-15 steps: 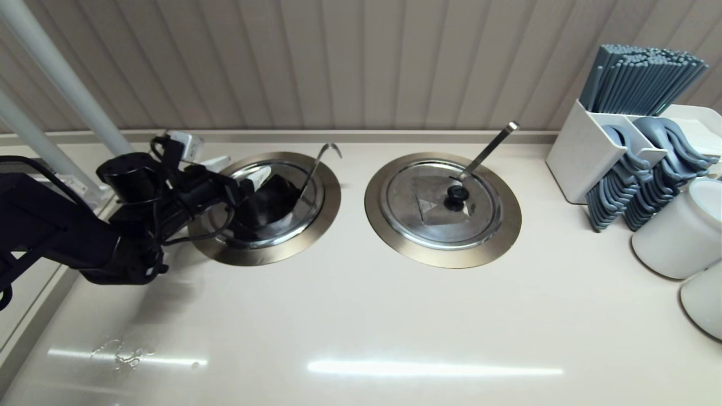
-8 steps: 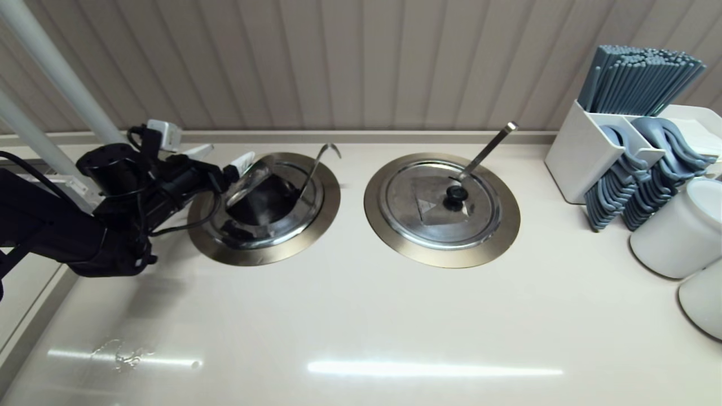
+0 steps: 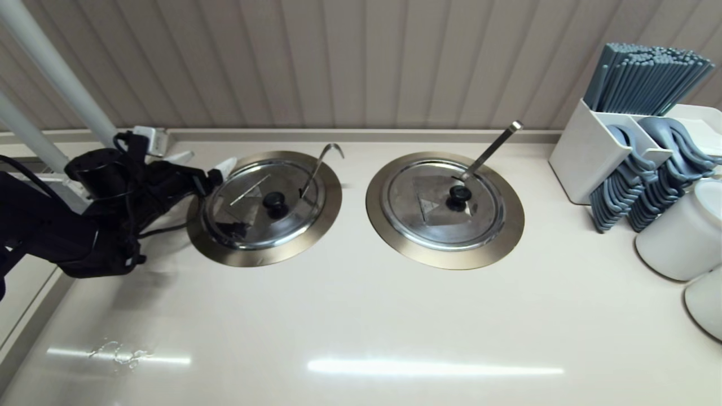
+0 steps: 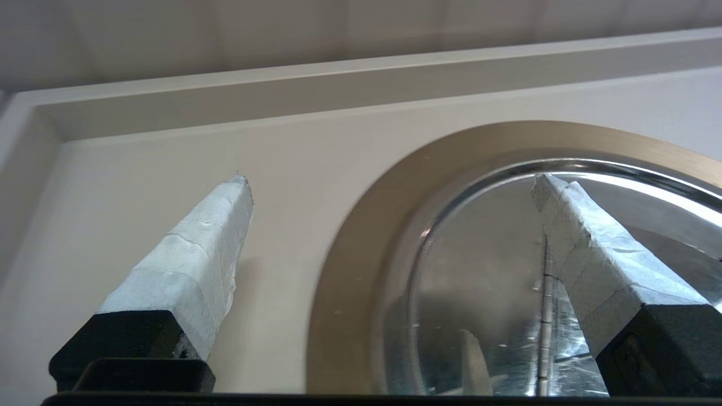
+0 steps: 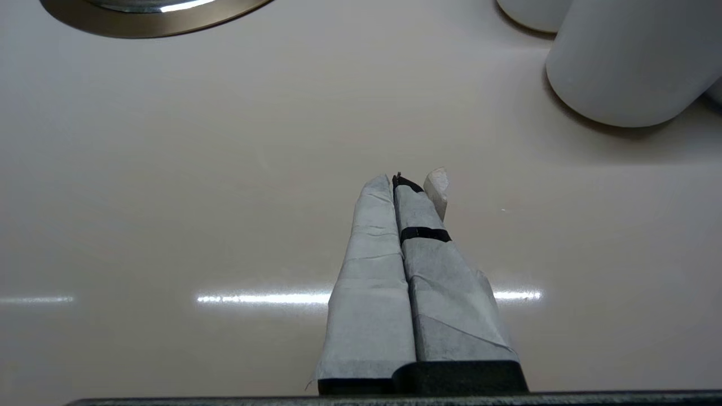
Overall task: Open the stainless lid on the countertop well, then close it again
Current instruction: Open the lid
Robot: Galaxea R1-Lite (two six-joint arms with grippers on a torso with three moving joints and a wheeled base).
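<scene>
I see stainless lid [image 3: 264,204] flat on countertop well [image 3: 321,225] — closing looks done. Left gripper [image 3: 206,163] jaws apart, empty, beside rim — only parking left.

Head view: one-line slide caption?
Stainless lid lies flat on the countertop well; the open left end effector hangs beside its rim, holding nothing.

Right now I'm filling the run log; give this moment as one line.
stainless lid: flat on countertop well | left gripper: fingers open, empty, beside rim | right gripper: shut, parked over counter
</scene>
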